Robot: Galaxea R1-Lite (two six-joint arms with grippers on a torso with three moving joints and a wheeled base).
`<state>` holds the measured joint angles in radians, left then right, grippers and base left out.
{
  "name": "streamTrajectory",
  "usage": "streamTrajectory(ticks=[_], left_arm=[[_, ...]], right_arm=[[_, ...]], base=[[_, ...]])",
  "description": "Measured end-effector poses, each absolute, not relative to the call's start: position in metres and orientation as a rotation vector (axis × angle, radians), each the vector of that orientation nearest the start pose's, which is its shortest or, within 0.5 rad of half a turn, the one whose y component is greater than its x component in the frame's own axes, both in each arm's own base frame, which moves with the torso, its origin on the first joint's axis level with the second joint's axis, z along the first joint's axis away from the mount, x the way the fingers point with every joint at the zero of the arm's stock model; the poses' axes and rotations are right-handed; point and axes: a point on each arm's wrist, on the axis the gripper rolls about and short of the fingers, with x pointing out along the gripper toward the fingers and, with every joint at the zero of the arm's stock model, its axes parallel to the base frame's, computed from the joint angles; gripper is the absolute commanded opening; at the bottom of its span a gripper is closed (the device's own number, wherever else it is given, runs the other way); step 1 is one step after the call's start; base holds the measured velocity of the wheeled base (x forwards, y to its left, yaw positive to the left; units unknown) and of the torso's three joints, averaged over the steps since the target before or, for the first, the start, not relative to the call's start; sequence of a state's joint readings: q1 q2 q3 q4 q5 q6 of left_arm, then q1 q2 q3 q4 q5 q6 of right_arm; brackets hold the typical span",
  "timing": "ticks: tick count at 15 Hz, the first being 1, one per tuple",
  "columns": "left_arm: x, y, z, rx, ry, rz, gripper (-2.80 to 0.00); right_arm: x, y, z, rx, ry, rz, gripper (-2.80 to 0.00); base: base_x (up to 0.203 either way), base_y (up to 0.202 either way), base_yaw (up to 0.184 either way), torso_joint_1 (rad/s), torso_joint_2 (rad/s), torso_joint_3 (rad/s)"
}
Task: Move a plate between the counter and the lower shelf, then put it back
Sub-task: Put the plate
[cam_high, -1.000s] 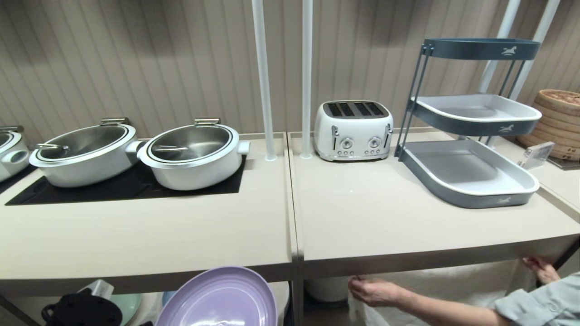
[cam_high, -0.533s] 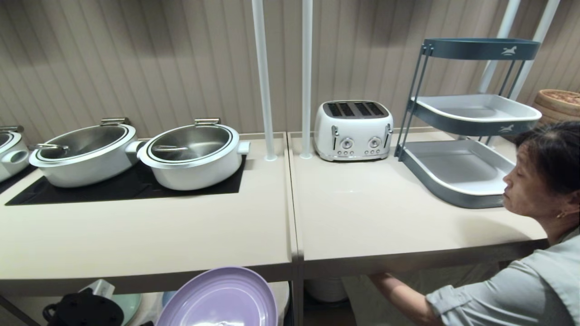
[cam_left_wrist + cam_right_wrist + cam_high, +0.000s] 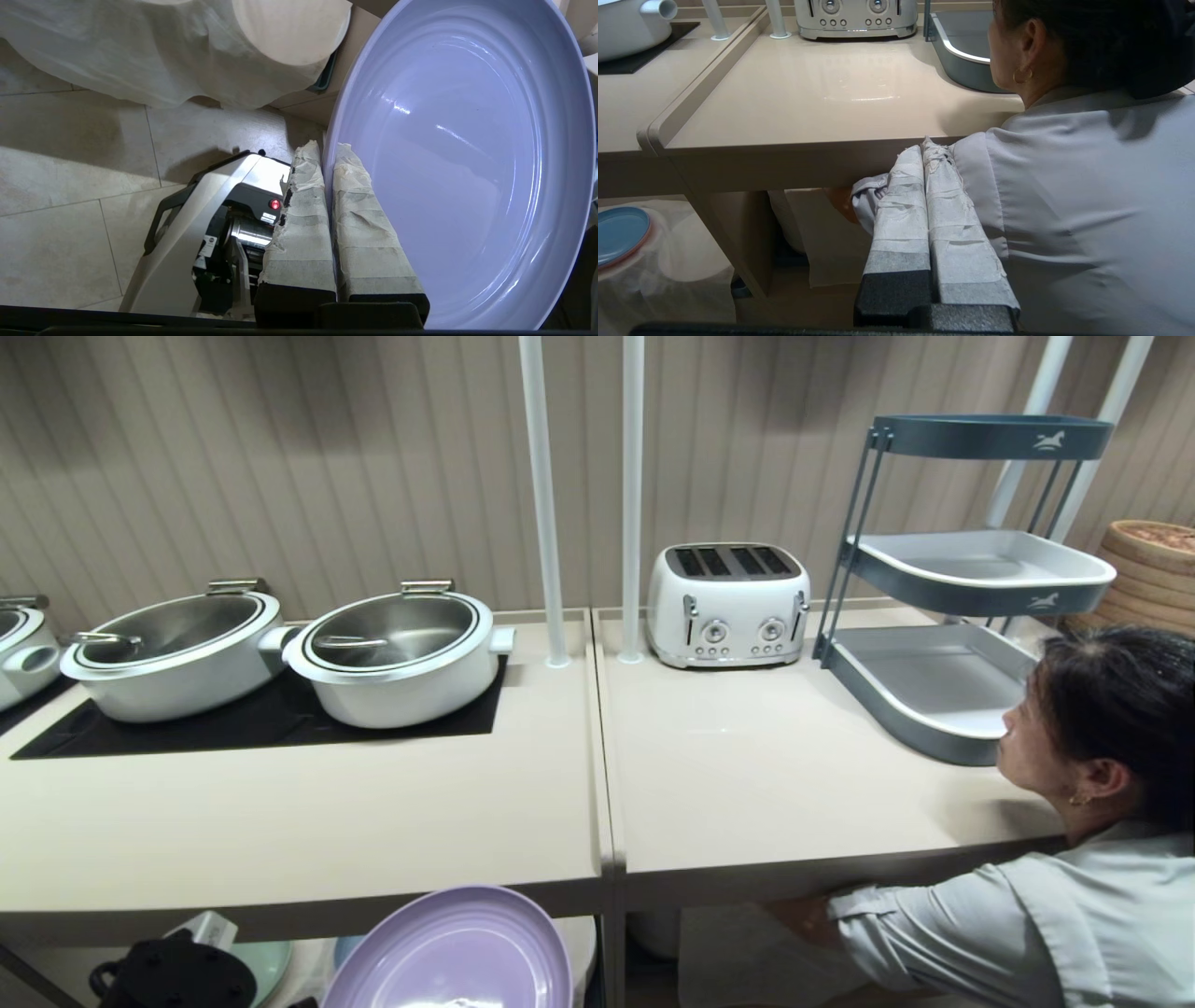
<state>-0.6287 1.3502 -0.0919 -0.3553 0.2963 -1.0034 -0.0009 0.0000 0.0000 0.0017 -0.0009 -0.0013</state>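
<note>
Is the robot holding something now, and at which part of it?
The left gripper is shut on the lavender plate, pinching its rim between the two fingers. The right gripper is shut and holds nothing.

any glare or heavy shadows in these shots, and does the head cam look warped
Head view: the counter front edge bows, so the lens distorts; soft shade falls under the pots. Left wrist view: bright glare streaks on the plate held in the left claw, and a dark shadow on the floor tiles. Right wrist view: a pale sheen on the adjoining worktop.
</note>
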Motion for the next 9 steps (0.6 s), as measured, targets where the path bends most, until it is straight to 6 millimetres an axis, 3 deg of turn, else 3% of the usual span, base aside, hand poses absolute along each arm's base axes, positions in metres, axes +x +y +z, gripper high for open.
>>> streamTrajectory(ticks=[9], left_arm=[[0.103, -0.0668, 0.0697, -0.536, 0.867, 0.121, -2.8]], right_arm=[[-0.0228, 0.0, 0.0753, -0.001, 0.002, -0.001, -2.8]], base=[[0.0, 0.0, 0.0, 0.0, 0.0, 0.0]])
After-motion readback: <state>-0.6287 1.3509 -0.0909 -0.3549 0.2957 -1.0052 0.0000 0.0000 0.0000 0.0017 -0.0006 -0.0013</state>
